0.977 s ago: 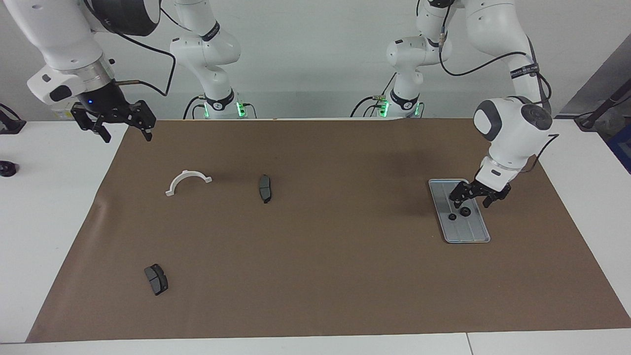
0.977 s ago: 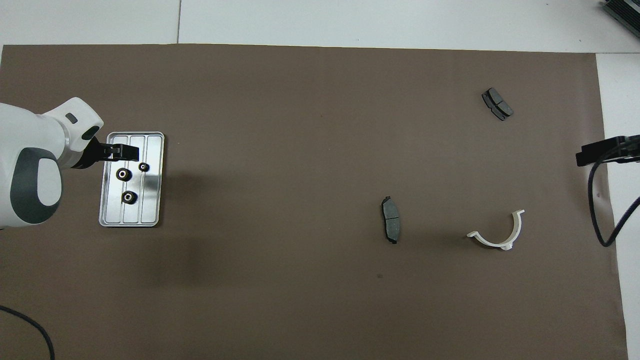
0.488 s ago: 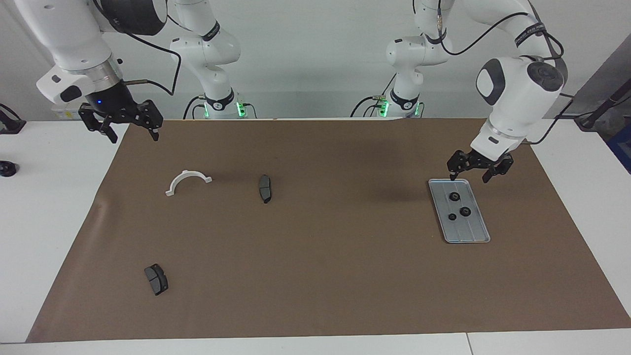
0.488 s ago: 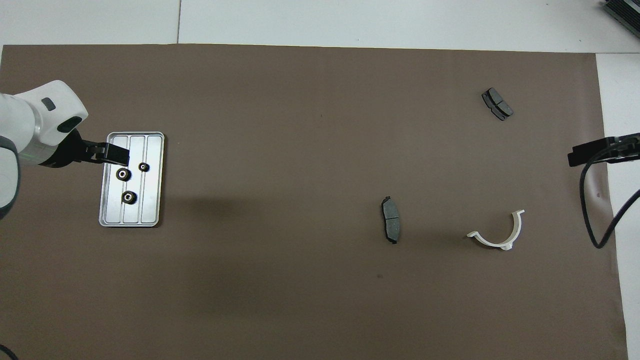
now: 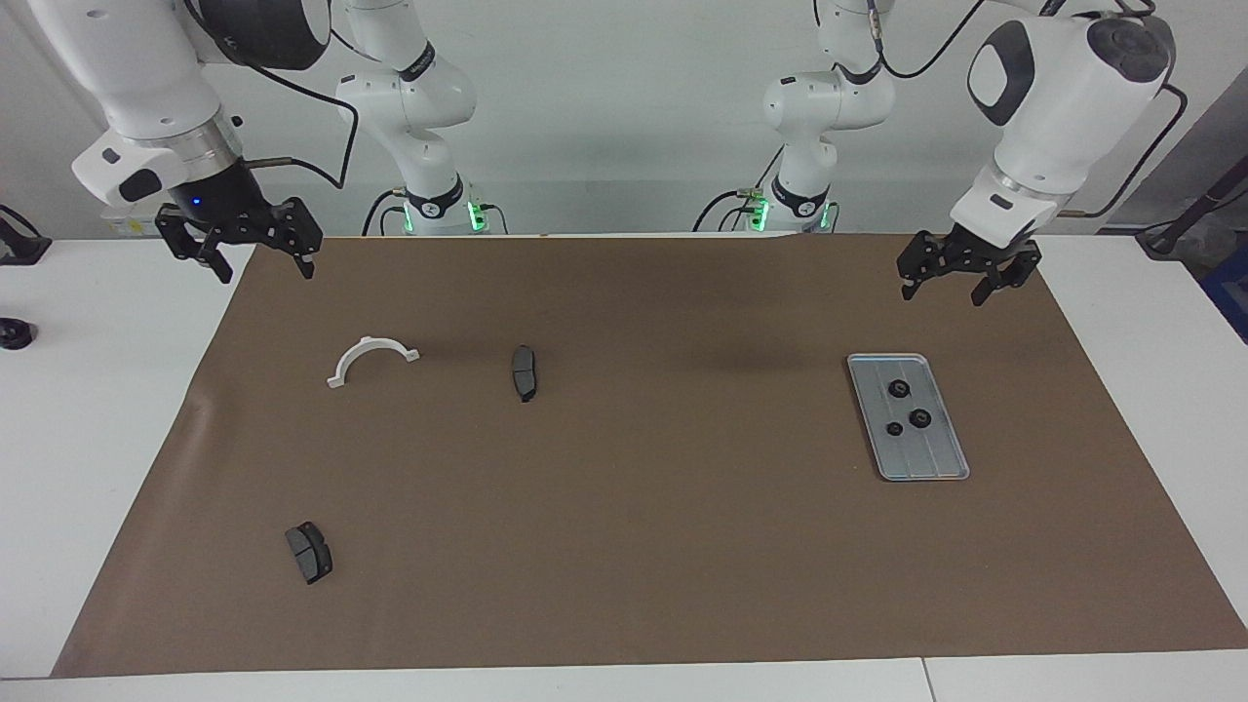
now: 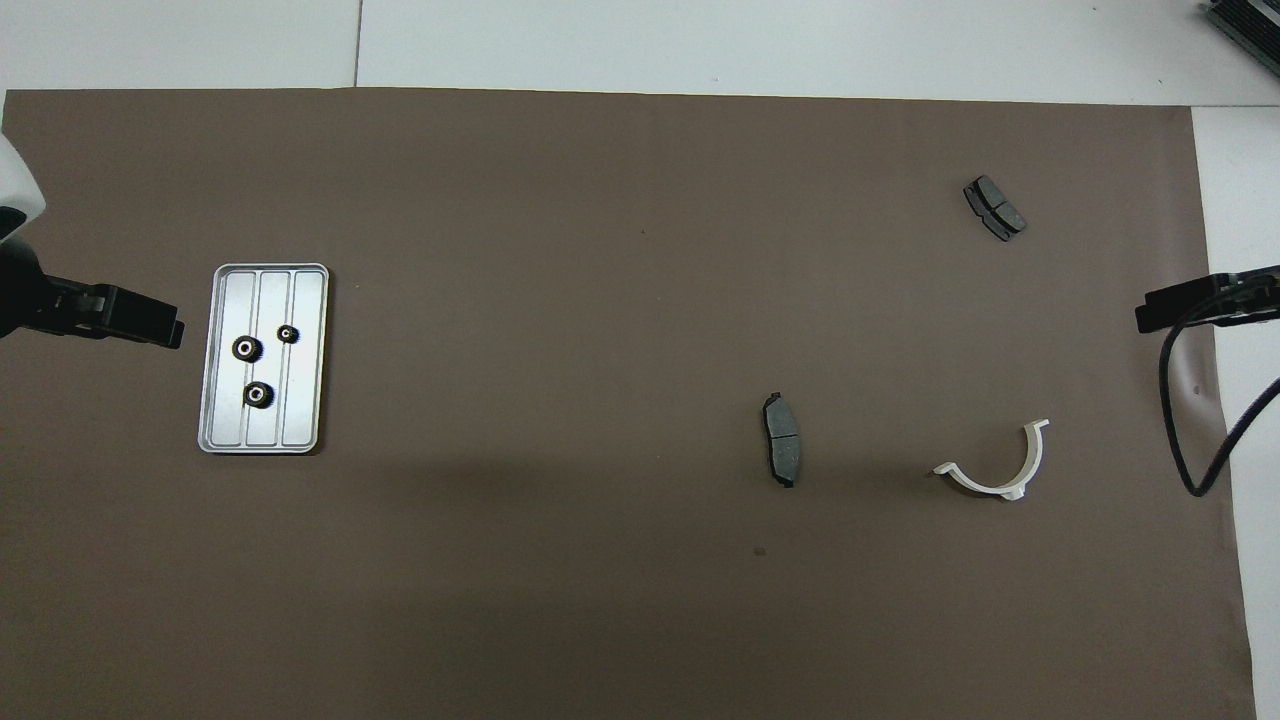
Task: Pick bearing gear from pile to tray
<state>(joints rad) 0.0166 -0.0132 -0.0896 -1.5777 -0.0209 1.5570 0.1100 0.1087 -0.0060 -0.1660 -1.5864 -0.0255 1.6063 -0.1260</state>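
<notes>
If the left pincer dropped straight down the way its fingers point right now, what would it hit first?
Probably the tray or a gear in it. The left pincer hangs open above the mat, and the tray with its three small black gears lies roughly beneath it. Its exact height is hard to judge.

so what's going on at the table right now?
Nothing is being held. Three small black round gears lie in the flat silver-grey metal tray. The left gripper is up in the air over the tray, fingers open. The right gripper waits open at its end. A white plastic half-ring and two dark grey pads lie on the mat.
</notes>
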